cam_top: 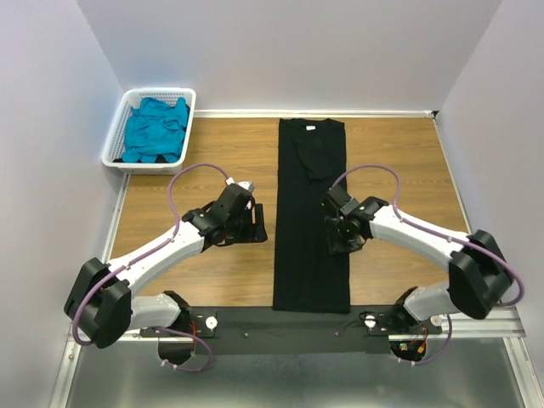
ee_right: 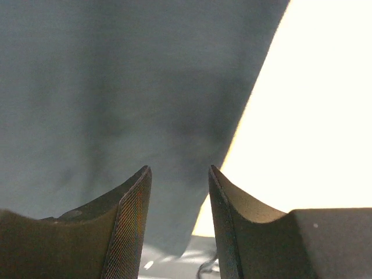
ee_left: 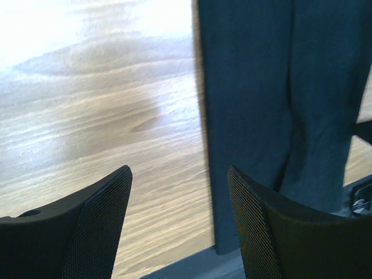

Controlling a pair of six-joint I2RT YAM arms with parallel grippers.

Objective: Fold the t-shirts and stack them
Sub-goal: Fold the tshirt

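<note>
The black t-shirt point(cam_top: 310, 221) lies folded into a long narrow strip down the middle of the table, collar at the far end with its white neck label. It also shows in the left wrist view point(ee_left: 273, 104) and the right wrist view point(ee_right: 116, 93). The teal-blue t-shirt point(cam_top: 155, 129) is bunched in the white basket. My left gripper point(cam_top: 257, 223) is open and empty over bare wood just left of the strip. My right gripper point(cam_top: 333, 231) is open and empty above the strip's right edge.
The white slotted basket point(cam_top: 116, 136) stands at the far left corner. Grey walls close in the back and both sides. A metal rail point(cam_top: 476, 321) with the arm bases runs along the near edge. Bare wooden table point(cam_top: 408, 161) lies on both sides of the strip.
</note>
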